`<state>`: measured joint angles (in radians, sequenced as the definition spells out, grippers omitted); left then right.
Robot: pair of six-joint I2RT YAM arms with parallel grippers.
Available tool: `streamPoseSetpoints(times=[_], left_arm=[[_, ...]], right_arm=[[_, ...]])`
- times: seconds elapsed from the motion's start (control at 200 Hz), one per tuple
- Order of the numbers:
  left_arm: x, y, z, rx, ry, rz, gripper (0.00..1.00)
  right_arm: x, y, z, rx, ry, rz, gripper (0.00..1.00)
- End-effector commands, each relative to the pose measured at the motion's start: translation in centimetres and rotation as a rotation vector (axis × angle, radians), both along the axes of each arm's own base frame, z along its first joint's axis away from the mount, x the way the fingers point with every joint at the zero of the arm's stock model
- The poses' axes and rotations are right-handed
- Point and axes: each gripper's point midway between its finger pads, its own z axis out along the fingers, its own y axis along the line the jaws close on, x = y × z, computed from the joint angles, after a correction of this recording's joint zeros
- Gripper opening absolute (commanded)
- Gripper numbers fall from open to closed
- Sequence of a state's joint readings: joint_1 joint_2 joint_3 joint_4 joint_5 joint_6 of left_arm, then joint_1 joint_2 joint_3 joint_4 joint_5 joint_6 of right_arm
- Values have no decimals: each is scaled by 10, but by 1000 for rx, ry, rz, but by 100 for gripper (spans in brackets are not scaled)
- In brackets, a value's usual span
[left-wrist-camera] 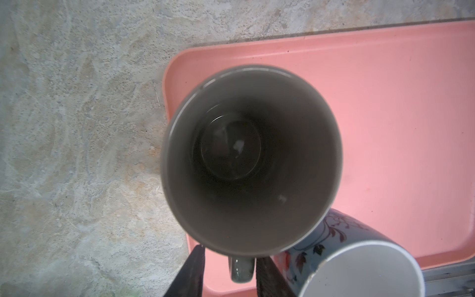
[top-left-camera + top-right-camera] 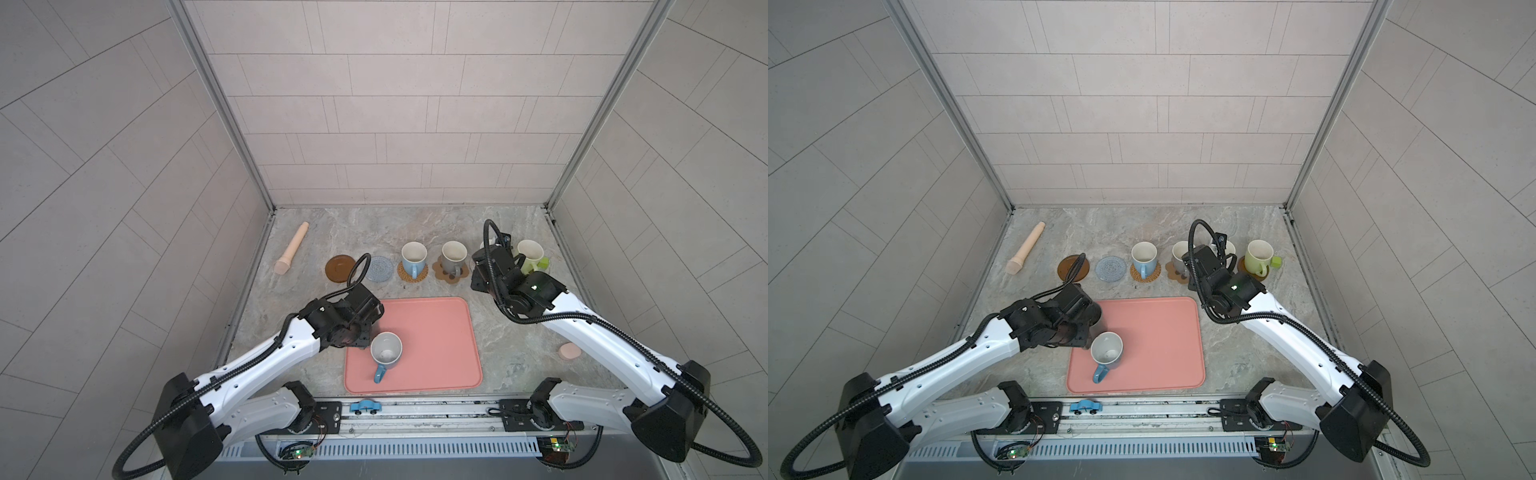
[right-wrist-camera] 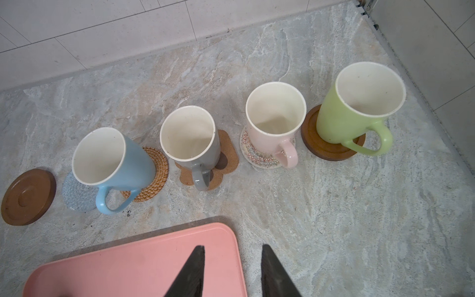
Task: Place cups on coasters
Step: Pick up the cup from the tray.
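The left end effector (image 1: 230, 254) stood unclenched, jaws either side of the handle of the dark grey mug (image 1: 252, 159), with pink showing between one finger and the handle. Only the left wrist view showed this, since in both top views the arm's wrist covered that mug. It stood upright at the far left corner of the pink tray (image 1: 385, 102), mouth up, handle toward the end effector. Just beside it the pale mug (image 2: 386, 351) stood upright, blue handle toward the robot's base; its leaf pattern showed in the wrist view alone.

The right end effector (image 3: 232, 246) hung released and empty near the tray's far right corner. Its wrist view gave the pink mug (image 3: 272, 120) on the cream woven coaster (image 3: 259, 159) — mostly hidden by the arm in both top views. It also showed the light blue mug (image 3: 110, 156) on the rattan coaster (image 3: 156, 174), the grey mug (image 3: 190, 138) on the paw coaster (image 3: 226, 159) and the green mug (image 3: 357, 108) on a wooden disc (image 3: 321, 149). All four handles pointed toward the robot. The crochet coaster (image 2: 380, 269) and the other wooden disc (image 2: 340, 268) carried no mug.

The tabletop (image 2: 519, 340) was marbled grey stone, with pale tiled walls (image 2: 395, 104) on three sides.
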<state>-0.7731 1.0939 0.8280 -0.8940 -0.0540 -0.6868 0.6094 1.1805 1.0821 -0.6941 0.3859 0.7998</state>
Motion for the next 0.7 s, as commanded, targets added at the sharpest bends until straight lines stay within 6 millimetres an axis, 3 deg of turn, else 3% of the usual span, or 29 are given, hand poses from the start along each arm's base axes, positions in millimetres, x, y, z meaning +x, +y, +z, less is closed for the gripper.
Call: streamPoseSetpoints(times=[0.0,0.46,0.695], left_arm=[[0,5,-6,38,3,-3,38],[1,4,-17,89,36,-39,38],[6,0,-19,95,34,-49,32]], right_arm=[[-4,-8,5,7,-18,-32,40],[-6,-10,4,10,-15,-40,39],[-9,-13,4,12,-20,-46,40]])
